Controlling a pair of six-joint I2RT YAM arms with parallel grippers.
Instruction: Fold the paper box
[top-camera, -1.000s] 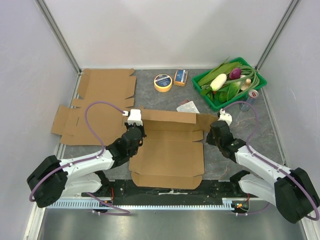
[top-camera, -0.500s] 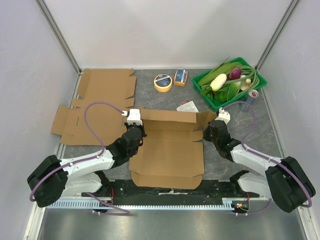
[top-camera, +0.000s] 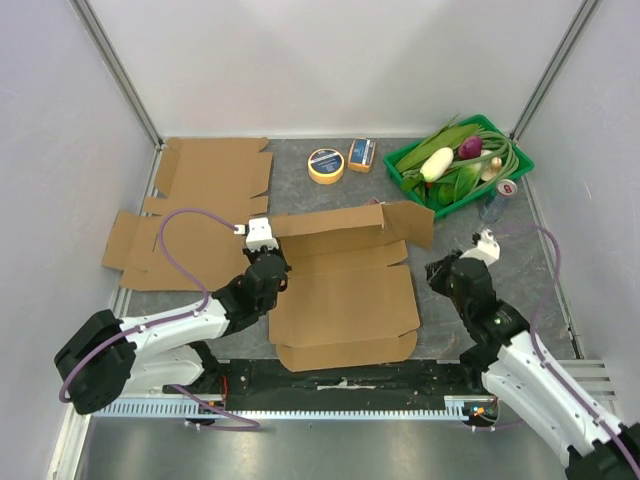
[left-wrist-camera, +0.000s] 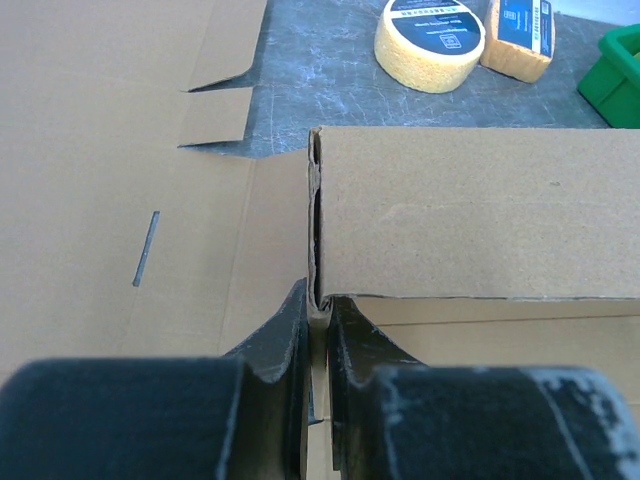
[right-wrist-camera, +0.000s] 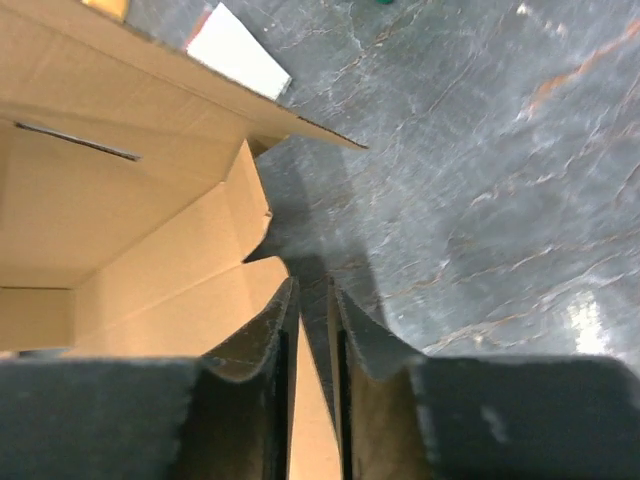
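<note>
Spare cardboard blanks (top-camera: 205, 190) noted far left, flat, not involved. Left gripper (left-wrist-camera: 318, 330) seen clamped on left end of raised rear wall. Paper box (top-camera: 345, 300) found mid-table between arms, slightly skewed, base flat, rear wall partly up. Right gripper (right-wrist-camera: 312, 310) placed just beside right flap, fingers narrowly parted; whether cardboard is pinched cannot be told. Left clamp best kept firm as anchor; right flap to be seated deep between fingers, then raised along crease without dragging base.
</note>
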